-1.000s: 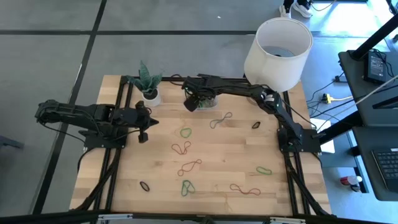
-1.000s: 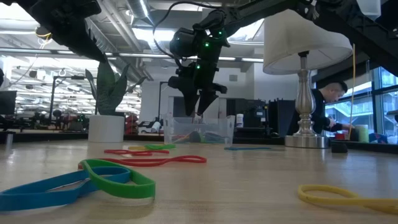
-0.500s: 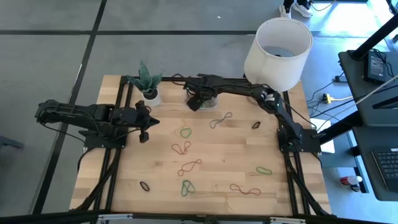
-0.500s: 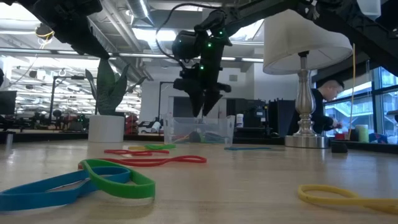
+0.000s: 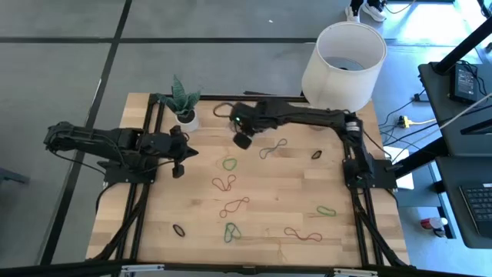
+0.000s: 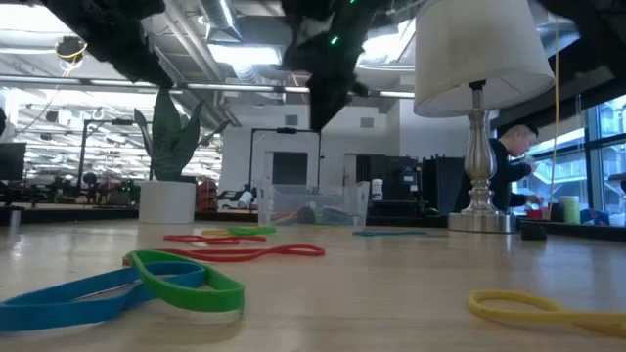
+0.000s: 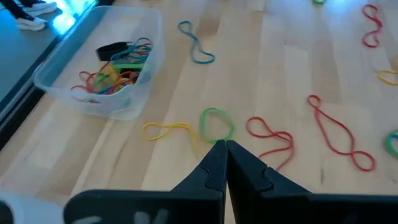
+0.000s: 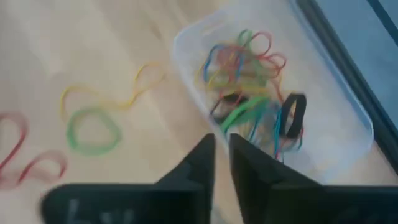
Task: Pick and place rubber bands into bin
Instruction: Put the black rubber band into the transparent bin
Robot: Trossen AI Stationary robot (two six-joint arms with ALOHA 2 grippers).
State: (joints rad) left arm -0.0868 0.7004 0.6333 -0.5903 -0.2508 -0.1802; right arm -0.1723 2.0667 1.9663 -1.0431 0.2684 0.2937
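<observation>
Both gripper views show the bin's tangled bands.

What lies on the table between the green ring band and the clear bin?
In the left wrist view, a yellow twisted band lies between the green ring band and the bin.

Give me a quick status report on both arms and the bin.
Right pincer empty, raised beside bin. Left pincer shut, waiting table-left. Bin holds bands; green band and others loose. Nothing blocking.
</observation>
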